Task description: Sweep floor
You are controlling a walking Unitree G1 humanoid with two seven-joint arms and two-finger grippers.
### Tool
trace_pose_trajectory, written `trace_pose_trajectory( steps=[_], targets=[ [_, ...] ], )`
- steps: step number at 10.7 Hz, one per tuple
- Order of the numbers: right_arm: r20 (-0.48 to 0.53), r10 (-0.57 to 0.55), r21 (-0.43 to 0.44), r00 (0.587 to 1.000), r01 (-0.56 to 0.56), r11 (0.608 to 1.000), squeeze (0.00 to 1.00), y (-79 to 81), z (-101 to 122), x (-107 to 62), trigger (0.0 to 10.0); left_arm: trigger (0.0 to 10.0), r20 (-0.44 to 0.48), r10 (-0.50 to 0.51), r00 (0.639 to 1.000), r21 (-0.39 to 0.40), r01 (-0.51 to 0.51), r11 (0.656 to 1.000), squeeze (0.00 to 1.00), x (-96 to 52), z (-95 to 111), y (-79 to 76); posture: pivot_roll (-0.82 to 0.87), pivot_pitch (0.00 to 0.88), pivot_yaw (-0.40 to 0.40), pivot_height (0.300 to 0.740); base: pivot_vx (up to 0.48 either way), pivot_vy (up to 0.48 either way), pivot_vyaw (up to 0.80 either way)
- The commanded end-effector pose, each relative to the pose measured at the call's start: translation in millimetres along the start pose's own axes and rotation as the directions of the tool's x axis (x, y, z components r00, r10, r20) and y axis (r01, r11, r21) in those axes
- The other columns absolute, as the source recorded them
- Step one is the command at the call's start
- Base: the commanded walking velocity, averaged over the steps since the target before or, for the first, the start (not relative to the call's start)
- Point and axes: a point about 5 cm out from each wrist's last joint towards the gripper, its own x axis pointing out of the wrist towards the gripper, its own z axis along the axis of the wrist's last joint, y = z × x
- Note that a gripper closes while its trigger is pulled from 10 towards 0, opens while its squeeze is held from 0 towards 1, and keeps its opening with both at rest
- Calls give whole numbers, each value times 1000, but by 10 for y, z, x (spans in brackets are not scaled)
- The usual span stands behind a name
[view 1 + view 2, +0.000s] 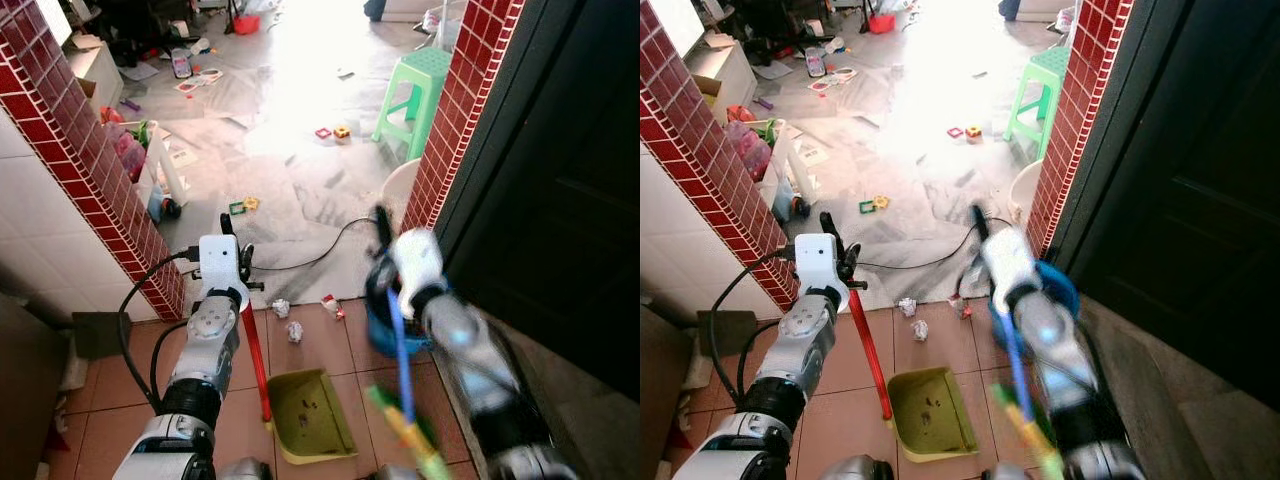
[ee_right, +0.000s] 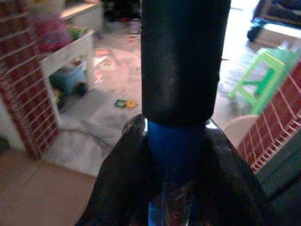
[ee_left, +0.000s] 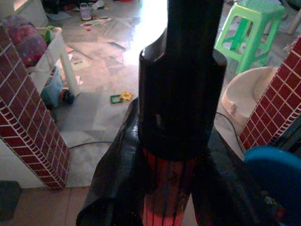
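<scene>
Your left gripper (image 1: 232,262) has its black fingers (image 3: 113,183) clenched around the red handle of the yellow-green plastic dustpan (image 1: 308,414), which stands on the terracotta floor tiles (image 1: 320,345) between your two arms. The red handle (image 1: 256,360) runs nearly upright, leaning slightly, from the fingers down to the pan's rear edge; the pan's open mouth faces right, toward the broom.

Your right gripper (image 1: 385,262) has its fingers (image 2: 117,183) clenched around the blue handle of the broom (image 1: 398,350). The broom's long axis slopes from the fingers back toward you, ending in blurred green and yellow bristles (image 1: 410,430) near the lower edge of the eye views.

Crumpled white paper scraps (image 1: 288,320) lie on the tiles just beyond the dustpan's far side, near the threshold to the grey marble floor (image 1: 290,190).

The passage is bounded by a red-tiled wall edge (image 1: 90,160) on your left and a red-tiled pillar (image 1: 460,110) beside a dark door (image 1: 560,180) on your right. A blue bucket (image 3: 273,183) sits at the pillar's foot, and a black cable (image 1: 320,255) crosses the threshold. Beyond, a green plastic stool (image 1: 415,95) and scattered toys (image 1: 335,132) stand well apart on the marble.
</scene>
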Motion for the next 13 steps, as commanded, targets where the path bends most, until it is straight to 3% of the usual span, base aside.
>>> trace_pose_trajectory(
  steps=[1, 3, 5, 8, 9, 10, 11, 13],
  targets=[
    [24, -36, 85, 999, 34, 996, 0, -14, 94, 68, 10000, 10000, -40, -6, 999, -13, 6, 1000, 0, -1, -58, -29, -138, 33, 20, 740, 0, 0, 0],
    [80, -86, 146, 993, 73, 987, 0, 2, 251, 161, 10000, 10000, -64, -15, 998, -28, 13, 1000, 0, 2, -80, -51, -139, 31, 15, 740, 0, 0, 0],
    [138, -115, 174, 984, 90, 981, 0, 87, 435, 254, 10000, 10000, -148, -171, 974, 11, 174, 985, 0, -55, -198, -233, -128, 30, 11, 740, 0, 0, 0],
    [151, -148, 424, 977, 72, 903, 0, 59, 568, 283, 10000, 10000, -170, -177, 969, 7, 181, 983, 0, -81, -253, -249, -133, 32, 12, 740, 0, 0, 0],
    [158, -148, 458, 976, 61, 887, 0, 24, 621, 285, 10000, 10000, -172, -181, 968, 6, 185, 983, 0, -82, -247, -253, -136, 31, 12, 740, 0, 0, 0],
    [183, -145, 435, 972, 52, 899, 0, -18, 675, 278, 10000, 10000, -174, -183, 968, 6, 187, 982, 0, -84, -245, -256, -139, 29, 12, 740, 0, 0, 0],
    [275, -124, 246, 953, 55, 968, 0, -129, 837, 229, 10000, 10000, -173, -180, 968, 5, 184, 983, 0, -86, -248, -253, -140, 26, 10, 740, 0, 0, 0],
    [335, -99, 144, 937, 53, 988, 0, -239, 984, 168, 10000, 10000, -183, -159, 970, 24, 166, 986, 0, -92, -269, -202, -145, 22, 11, 740, 0, 0, 0]
  ],
)
